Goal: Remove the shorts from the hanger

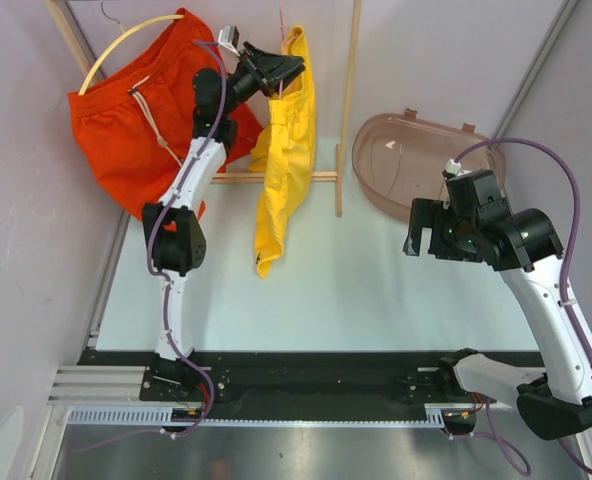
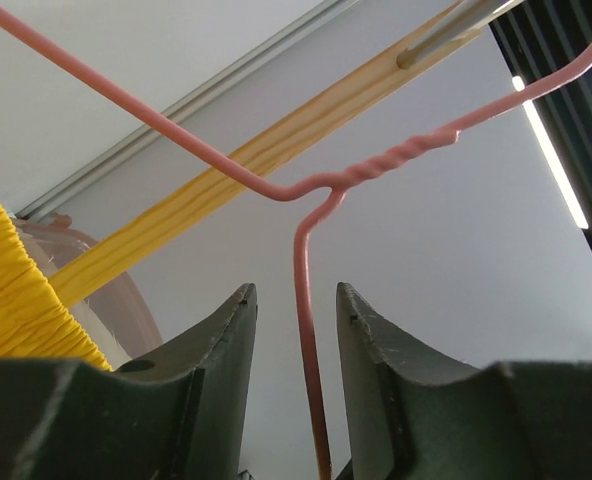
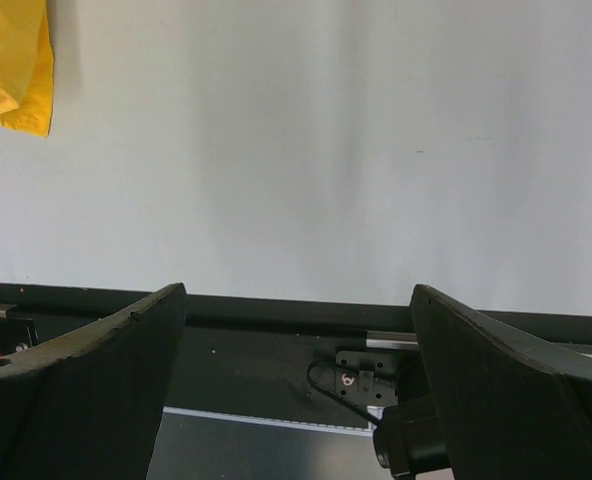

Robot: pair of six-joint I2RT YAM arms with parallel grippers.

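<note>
The yellow shorts (image 1: 284,150) hang from a pink wire hanger (image 2: 301,260) on the wooden rack. They also show in the left wrist view (image 2: 16,290) and the right wrist view (image 3: 21,60). The orange-red shorts (image 1: 136,130), with a pale drawstring, hang on a yellow hanger (image 1: 126,45) at the back left. My left gripper (image 1: 281,72) is raised at the top of the yellow shorts. In its wrist view (image 2: 294,290) the jaws stand narrowly open, with the hanger's pink stem between them and a gap on each side. My right gripper (image 1: 416,232) is open and empty, high over the table (image 3: 296,290).
A wooden rack has an upright post (image 1: 348,100) and a crossbar (image 1: 316,177). A translucent brown tub (image 1: 416,160) lies at the back right. Walls close in on the left and right.
</note>
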